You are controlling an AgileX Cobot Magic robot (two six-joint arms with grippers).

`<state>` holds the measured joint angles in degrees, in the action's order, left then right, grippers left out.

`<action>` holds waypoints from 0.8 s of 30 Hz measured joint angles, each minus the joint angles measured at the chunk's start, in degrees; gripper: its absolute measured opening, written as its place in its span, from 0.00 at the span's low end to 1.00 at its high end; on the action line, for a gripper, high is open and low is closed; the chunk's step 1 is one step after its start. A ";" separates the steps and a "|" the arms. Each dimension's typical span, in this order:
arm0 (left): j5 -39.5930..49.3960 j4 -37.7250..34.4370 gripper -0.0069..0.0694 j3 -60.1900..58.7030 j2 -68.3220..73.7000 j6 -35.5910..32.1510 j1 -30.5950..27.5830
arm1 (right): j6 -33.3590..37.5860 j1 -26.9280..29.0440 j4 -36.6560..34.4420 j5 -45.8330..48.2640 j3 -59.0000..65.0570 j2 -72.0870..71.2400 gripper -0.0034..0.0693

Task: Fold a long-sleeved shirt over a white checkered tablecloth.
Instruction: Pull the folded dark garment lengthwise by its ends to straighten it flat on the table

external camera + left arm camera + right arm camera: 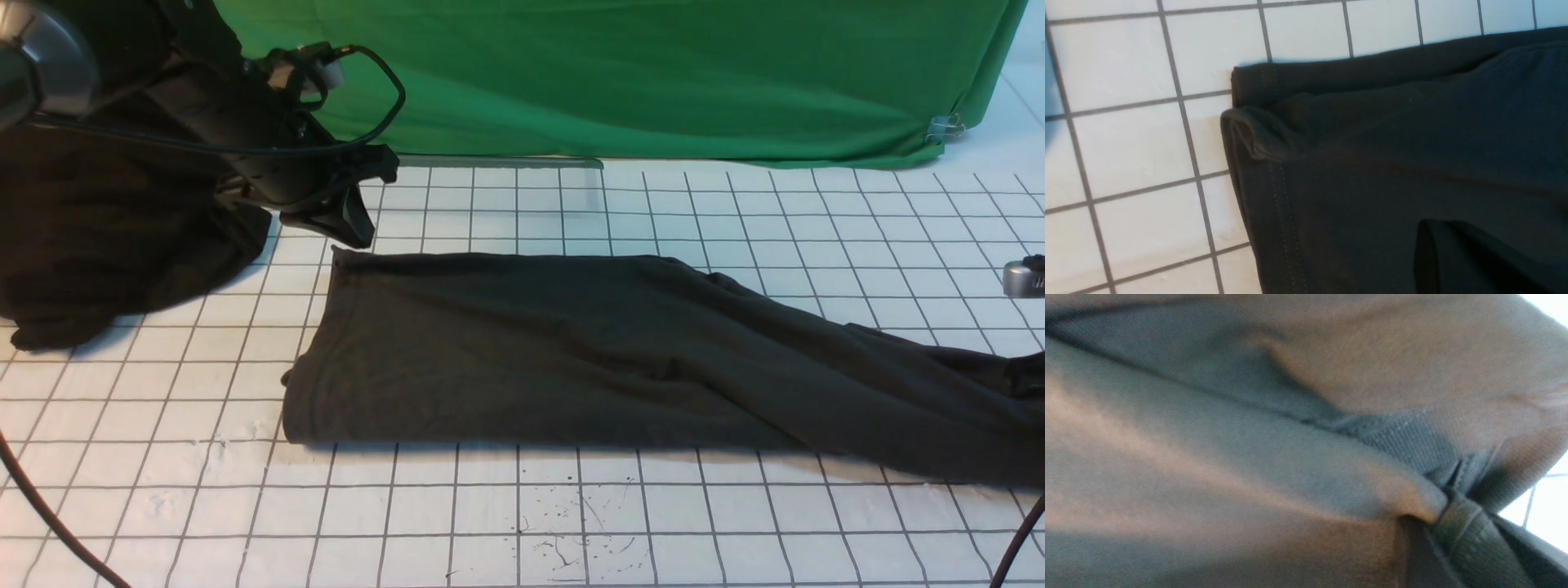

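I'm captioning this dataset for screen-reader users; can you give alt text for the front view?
A long-sleeved shirt, folded into a long band, lies across a white checkered tablecloth. The left gripper hangs by its far left corner; green cloth hangs behind.

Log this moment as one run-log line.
long-sleeved shirt: folded into long strip, lying on white checkered tablecloth | left gripper: shut, empty, beside shirt's far left corner | right wrist view: filled with shirt fabric
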<state>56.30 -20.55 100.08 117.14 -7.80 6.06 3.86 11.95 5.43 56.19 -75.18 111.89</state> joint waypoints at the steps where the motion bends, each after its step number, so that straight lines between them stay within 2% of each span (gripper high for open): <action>1: 0.00 0.00 0.09 0.00 0.00 0.00 0.00 | 0.13 0.00 0.05 0.11 0.00 -0.30 0.28; 6: 0.00 -0.17 0.09 0.00 0.00 0.00 0.00 | 0.72 0.00 0.17 0.88 0.00 -1.03 0.26; 8: 0.00 -0.17 0.09 0.00 0.00 0.00 0.00 | 1.13 0.00 0.17 1.10 0.00 -1.10 0.22; 9: 0.00 -0.17 0.09 0.00 0.00 0.00 0.00 | 1.64 0.00 0.17 1.37 0.00 -1.22 0.16; 11: 0.00 -0.17 0.09 0.00 0.00 0.00 0.00 | 1.75 0.00 0.17 1.33 0.00 -1.61 0.11; 19: 0.06 -0.57 0.09 0.00 0.00 0.00 0.00 | 1.71 0.00 1.82 0.46 -2.85 -5.27 0.10; 24: 0.06 -0.82 0.09 0.00 0.00 0.00 0.00 | 1.71 0.00 2.23 -5.29 -2.75 -5.43 0.12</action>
<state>56.36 -21.38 100.08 117.14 -7.80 6.06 5.57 11.95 7.66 50.90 -77.93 106.46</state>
